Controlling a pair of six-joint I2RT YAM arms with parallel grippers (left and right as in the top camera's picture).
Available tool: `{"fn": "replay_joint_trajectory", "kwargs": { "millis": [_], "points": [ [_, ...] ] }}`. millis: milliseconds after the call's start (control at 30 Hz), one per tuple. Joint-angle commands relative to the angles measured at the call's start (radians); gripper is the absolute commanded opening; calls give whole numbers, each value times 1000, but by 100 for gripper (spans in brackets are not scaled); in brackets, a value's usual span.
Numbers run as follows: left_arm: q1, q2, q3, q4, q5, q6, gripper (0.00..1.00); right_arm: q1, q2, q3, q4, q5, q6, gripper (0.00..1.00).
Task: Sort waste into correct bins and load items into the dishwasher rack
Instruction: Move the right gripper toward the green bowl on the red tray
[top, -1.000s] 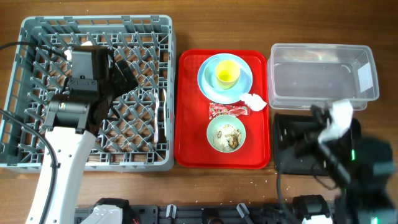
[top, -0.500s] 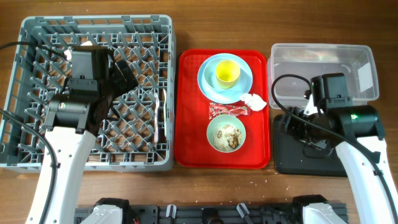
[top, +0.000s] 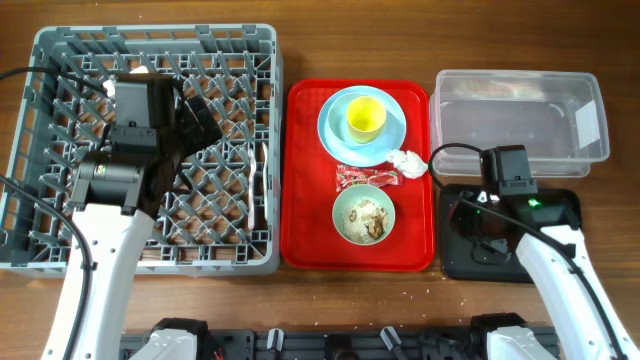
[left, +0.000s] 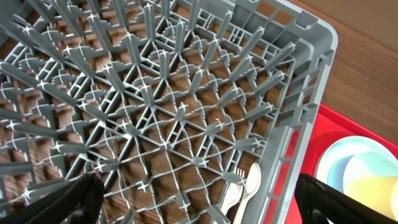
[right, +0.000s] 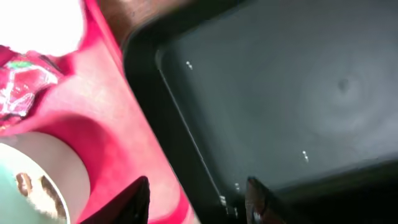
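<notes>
**Overhead:** The left arm (top: 120, 170) covers the middle of the dishwasher rack (top: 60, 60), a square grey plastic crate of pegs on the wooden bench (top: 600, 300). A white plastic fork and spoon (top: 262, 185) lie inside it by the right wall. The right arm (top: 545, 250) hides much of the shallow black tray (top: 455, 262). Behind that tray stands the clear tub (top: 520, 120). On the glossy red tray (top: 300, 240) sit the following:
- the round blue plate (top: 335, 135) with the yellow cup (top: 366, 117) on it
- the crumpled napkin (top: 408, 163) at the plate's edge
- the creased wrapper (top: 362, 178)
- the pale bowl (top: 350, 200) holding lumpy food scraps (top: 372, 222)

**Left wrist:** The left gripper (left: 205, 200) is spread wide and holds nothing. Only its dark fingertips (left: 62, 199) show at the lower corners, above the lattice. The fork and spoon are cut off at the bottom edge.

**Right wrist:** The view is blurred. The right gripper (right: 193, 202) hangs over the black tray's rim with its fingers (right: 127, 199) apart and nothing between them. The wrapper, napkin and bowl are all cropped at the left.
</notes>
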Motion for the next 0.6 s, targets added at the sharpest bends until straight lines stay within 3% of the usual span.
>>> {"fn": "replay_joint_trajectory", "kwargs": {
  "millis": [0, 167, 300, 567],
  "points": [
    [7, -4, 16, 2, 5, -2, 100, 0, 16, -70, 88, -110, -136, 47],
    [7, -4, 16, 2, 5, -2, 100, 0, 48, -93, 178, -148, -204, 38],
    [7, -4, 16, 2, 5, -2, 100, 0, 51, -96, 179, -148, -195, 22],
    [7, -4, 16, 2, 5, -2, 100, 0, 92, -96, 235, -87, -174, 23]
  ]
}}
